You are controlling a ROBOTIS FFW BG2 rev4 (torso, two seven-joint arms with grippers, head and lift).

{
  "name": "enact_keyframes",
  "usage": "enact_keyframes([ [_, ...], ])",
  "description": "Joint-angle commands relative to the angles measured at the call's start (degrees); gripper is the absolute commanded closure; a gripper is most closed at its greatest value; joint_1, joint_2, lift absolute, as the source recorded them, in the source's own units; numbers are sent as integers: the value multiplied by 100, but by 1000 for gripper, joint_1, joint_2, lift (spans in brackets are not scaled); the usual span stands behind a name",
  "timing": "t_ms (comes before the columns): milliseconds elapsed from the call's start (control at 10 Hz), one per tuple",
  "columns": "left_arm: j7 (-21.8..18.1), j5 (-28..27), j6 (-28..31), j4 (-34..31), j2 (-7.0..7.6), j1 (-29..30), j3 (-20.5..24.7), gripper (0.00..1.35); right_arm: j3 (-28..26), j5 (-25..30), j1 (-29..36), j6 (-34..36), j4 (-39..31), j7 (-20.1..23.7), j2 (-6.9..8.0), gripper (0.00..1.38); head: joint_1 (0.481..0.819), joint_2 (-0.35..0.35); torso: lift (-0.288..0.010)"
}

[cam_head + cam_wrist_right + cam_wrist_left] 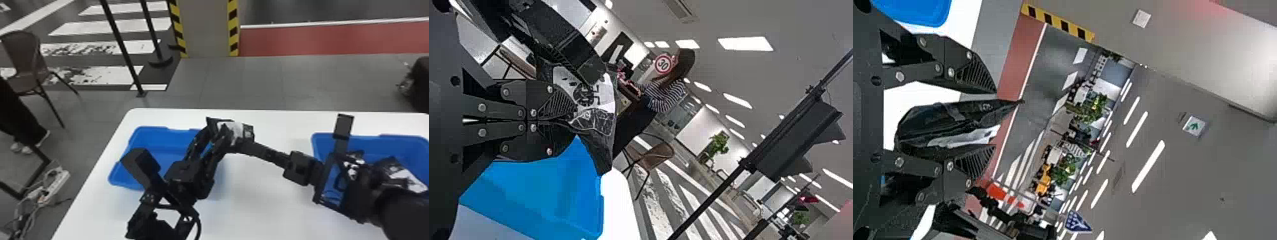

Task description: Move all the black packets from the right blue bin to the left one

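Right claw (573, 120) pinches a black-and-white plastic packet (601, 112) near the blue plastic left bin (159, 139); handover needs me closing the spread left claw (996, 119).

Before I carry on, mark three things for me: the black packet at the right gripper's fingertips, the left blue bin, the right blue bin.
Black packet (605, 95): right wrist view, on its white patch.
Left blue bin (159, 138): head view, far inner wall.
Right blue bin (399, 146): head view, far inner wall.
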Motion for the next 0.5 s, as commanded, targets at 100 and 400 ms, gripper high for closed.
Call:
enact_keyframes([
  [100,6,24,-57,-3,-13,1,17,1223,-1,-19,-88,-121,119,1,0,1159,695,184,-110],
  [400,24,94,-325,-3,-48,15,61,1222,-1,60,-172,-529,246,9,26,782,695,182,-110],
])
